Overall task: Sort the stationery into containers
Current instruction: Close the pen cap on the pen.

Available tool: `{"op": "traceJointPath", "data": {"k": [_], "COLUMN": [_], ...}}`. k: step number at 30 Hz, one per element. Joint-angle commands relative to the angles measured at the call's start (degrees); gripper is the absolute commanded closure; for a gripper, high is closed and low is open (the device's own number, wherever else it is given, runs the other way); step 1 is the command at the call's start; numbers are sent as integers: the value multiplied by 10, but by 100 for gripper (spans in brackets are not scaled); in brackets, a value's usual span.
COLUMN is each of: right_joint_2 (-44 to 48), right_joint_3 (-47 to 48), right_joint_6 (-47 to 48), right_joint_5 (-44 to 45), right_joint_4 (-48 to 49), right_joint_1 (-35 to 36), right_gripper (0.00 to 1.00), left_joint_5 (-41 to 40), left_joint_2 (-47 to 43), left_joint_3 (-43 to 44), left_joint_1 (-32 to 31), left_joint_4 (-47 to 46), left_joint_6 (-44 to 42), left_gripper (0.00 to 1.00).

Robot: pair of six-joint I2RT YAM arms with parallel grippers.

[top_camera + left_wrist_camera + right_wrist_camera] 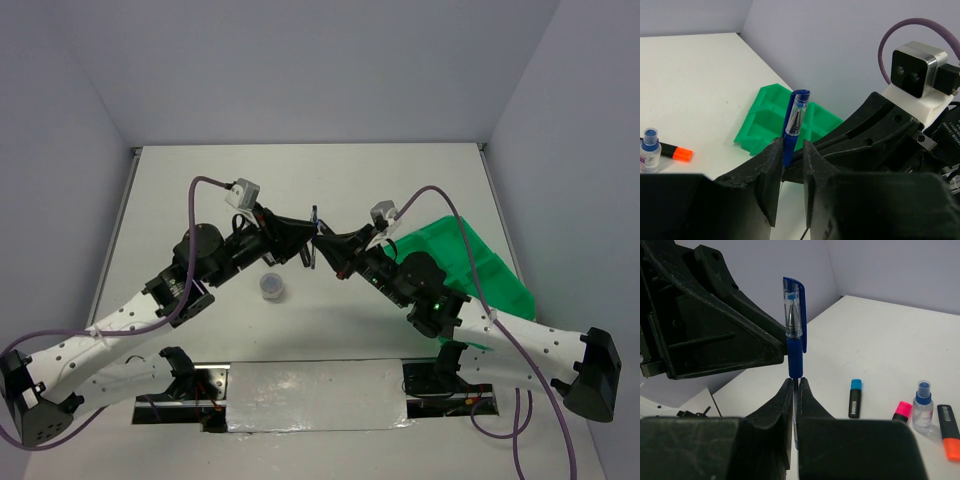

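- Right wrist view: blue pen (794,340) is pinched upright by right gripper (795,381), mid-handover.
- It is straddled by left gripper (792,146), fingers spread, seemingly loose.
- Carriage right to green tray (490,265) is required next.

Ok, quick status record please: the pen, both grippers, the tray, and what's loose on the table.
blue pen: upright in mid-air between the grippers
right gripper: shut on the blue pen
left gripper: open, straddling the pen
green tray: visible compartments empty
loose on table: blue highlighter, pink highlighter, orange highlighter, bottle, tub
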State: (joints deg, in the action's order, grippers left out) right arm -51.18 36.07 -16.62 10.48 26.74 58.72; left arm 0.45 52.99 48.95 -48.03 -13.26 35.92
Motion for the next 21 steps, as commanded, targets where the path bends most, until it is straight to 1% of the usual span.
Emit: {"op": "traceJointPath", "data": {"k": [1, 2, 4, 7, 9, 11, 12, 13, 15, 16, 17, 18, 19, 20, 21], "right_joint_2": [10, 10, 10, 13, 15, 16, 15, 13, 12, 11, 10, 10, 10, 10, 7], "right_joint_3": [24, 26, 28, 29, 27, 27, 28, 28, 26, 25, 22, 22, 21, 21, 22], "right_joint_6": [-2, -2, 1, 4, 4, 2, 1, 1, 0, 0, 0, 0, 0, 4, 11], "right_joint_5": [-24, -23, -22, -19, -20, -24, -26, -27, -28, -30, -35, -47, -55, -66, -86], "right_joint_4": [26, 24, 21, 18, 17, 17, 16, 15, 16, 18, 20, 21, 20, 20, 18], "right_joint_1": [1, 1, 0, 1, 0, 0, 0, 0, 1, 0, 0, 0, -1, -1, -1], "right_gripper": [100, 100, 100, 100, 100, 100, 100, 100, 100, 100, 100, 98, 91, 83, 66], "left_joint_5": [39, 39, 38, 36, 34, 32, 31, 31, 34, 36, 36, 38, 40, 40, 45], "left_joint_2": [11, 12, 15, 14, 13, 16, 16, 18, 20, 21, 21, 20, 19, 16, 14], "left_joint_3": [11, 11, 11, 4, 4, 4, 4, 8, 11, 15, 18, 20, 21, 22, 21], "left_joint_1": [-7, -7, -7, -7, -7, -7, -7, -7, -7, -7, -7, -7, -7, -7, -7], "left_joint_4": [-3, -2, 1, -4, -5, -4, -3, 0, 1, 2, 4, 6, 7, 9, 8], "left_joint_6": [-8, -8, -9, -9, -9, -10, -11, -11, -11, -12, -12, -13, -14, -14, -16], "left_gripper": [65, 61, 58, 57, 59, 67, 72, 81, 90, 97, 100, 100, 100, 100, 100]}}
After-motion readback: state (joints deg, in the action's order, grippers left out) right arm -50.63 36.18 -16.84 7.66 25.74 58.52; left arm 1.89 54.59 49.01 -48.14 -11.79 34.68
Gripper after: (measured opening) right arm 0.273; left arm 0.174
